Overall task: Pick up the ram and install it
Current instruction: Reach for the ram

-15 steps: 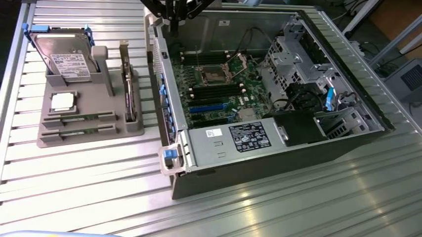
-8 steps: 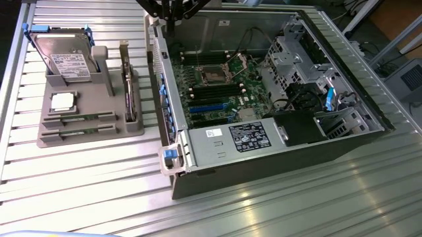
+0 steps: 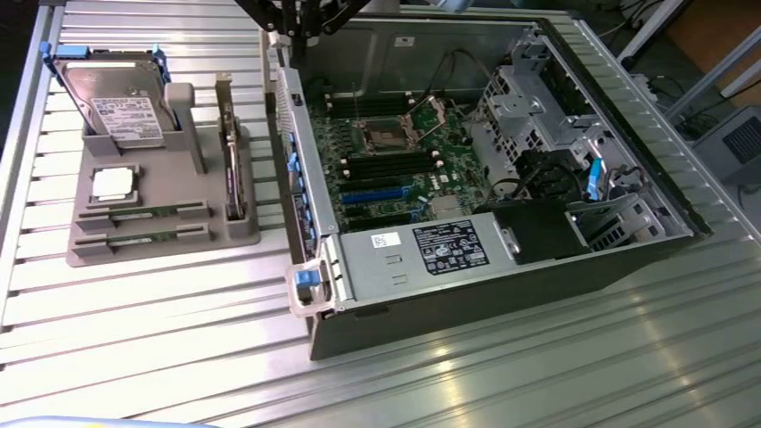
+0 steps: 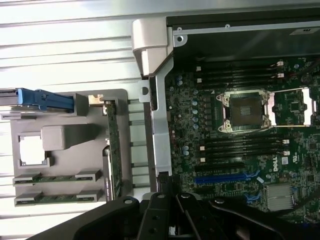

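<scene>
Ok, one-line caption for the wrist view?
Gripper hovers over the open computer case's edge; both ram sticks lie in the gray holder alongside.

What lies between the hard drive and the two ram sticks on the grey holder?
The square processor chip, between hard drive and ram sticks, in the exterior view.

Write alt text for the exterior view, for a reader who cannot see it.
An open computer case lies on a slatted metal table, its motherboard exposed. On the exterior view's left a grey holder carries a hard drive, a processor chip and two ram sticks. The robot arm hangs above the case at the picture's top.
</scene>
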`<state>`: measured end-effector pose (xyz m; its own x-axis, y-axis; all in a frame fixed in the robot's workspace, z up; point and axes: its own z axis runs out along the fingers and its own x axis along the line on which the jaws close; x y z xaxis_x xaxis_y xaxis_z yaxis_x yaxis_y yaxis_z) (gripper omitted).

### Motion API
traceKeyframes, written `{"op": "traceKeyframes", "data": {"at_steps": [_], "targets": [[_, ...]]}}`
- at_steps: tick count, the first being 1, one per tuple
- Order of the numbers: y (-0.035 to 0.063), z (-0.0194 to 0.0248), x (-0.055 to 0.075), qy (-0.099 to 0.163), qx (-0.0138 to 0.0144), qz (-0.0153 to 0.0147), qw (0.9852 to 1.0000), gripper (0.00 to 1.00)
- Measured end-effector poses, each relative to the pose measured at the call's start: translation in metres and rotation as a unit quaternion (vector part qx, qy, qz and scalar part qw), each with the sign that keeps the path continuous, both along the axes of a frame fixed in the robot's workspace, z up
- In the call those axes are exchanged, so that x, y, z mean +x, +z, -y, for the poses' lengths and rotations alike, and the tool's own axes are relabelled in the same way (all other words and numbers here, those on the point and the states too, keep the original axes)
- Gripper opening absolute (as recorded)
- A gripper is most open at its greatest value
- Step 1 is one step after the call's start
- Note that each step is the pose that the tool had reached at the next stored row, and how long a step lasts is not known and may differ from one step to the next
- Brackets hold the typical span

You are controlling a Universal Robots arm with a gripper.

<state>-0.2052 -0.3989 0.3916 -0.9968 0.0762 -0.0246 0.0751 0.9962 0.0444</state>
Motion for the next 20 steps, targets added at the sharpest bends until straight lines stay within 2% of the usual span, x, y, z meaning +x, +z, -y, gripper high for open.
{"op": "traceKeyframes", "data": {"at_steps": [20], "targets": [[-0.0003, 0.0000, -0.024, 0.000, -0.0001, -0.0001, 1.0000, 0.10]]}}
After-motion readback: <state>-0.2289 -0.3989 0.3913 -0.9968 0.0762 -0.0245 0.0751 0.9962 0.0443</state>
